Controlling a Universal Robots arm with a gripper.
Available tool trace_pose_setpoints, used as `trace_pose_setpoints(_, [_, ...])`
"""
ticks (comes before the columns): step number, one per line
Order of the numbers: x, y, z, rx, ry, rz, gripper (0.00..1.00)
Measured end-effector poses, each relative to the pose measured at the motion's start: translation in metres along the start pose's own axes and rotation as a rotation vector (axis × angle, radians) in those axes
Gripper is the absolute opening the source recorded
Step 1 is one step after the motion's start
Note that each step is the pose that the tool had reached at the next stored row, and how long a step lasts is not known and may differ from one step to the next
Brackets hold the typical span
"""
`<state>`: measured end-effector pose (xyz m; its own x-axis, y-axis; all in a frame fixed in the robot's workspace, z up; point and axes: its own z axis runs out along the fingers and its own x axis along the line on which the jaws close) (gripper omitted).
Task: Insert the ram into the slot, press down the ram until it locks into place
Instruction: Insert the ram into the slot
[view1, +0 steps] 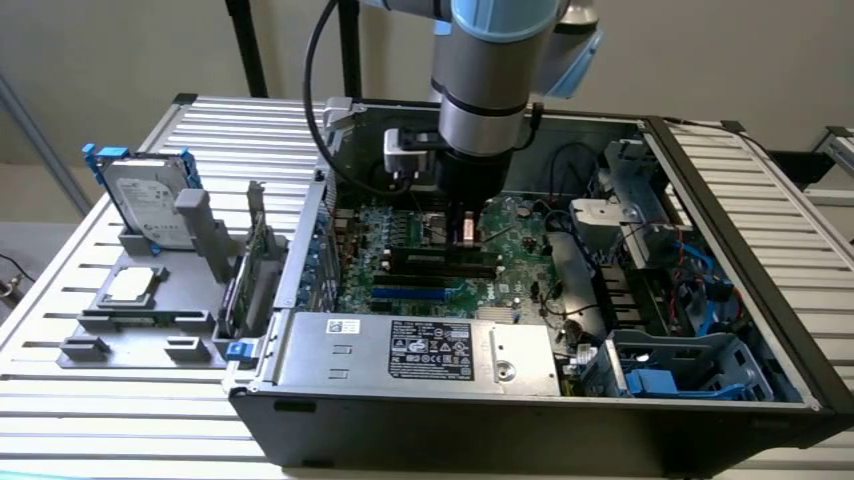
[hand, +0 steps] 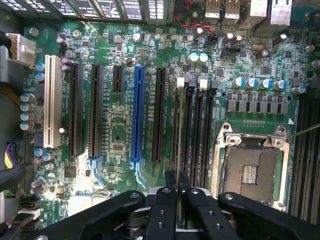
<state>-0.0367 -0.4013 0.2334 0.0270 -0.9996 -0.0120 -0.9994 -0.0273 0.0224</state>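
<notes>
Exterior view: the arm (view1: 487, 80) reaches down into the open case (view1: 747, 250), which lies on the slatted worktop (view1: 80, 400); the claw (view1: 466, 238) hangs just above the board (view1: 518, 218) and pinches a small thin piece that I take for the ram (view1: 469, 230); the slot (view1: 441, 262) lies beneath it among its black neighbours; whether the ram's edge touches it I cannot tell from here. The case also holds a silver supply (view1: 414, 350) at its near edge, a cage (view1: 681, 365) with blue parts, and loose cables (view1: 694, 270); beside the case, on the exterior view's left, a grey tray (view1: 134, 335) carries an upright drive (view1: 140, 200) and a flat square chip (view1: 130, 285).

Wrist view: the claw (hand: 178, 192) is closed on the ram (hand: 179, 130), seen edge-on as a thin pale line; that line runs along the slot (hand: 175, 155), the one of the four nearest a long black card slot (hand: 160, 115), and apart from the blue slot (hand: 137, 120); the socket (hand: 250, 170) beside the four is bare, with no chip in it. My judgement: the ram is fetched and lined up with the slot, perhaps entering it; seating and locking do not look done, since the claw grips the stick and the state of the latches (hand: 181, 80) is unclear.
</notes>
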Motion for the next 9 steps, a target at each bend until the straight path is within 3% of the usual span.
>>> trace_pose_setpoints(9, [-0.0004, 0.0006, 0.0023, 0.0053, 0.0026, 0.000, 0.13])
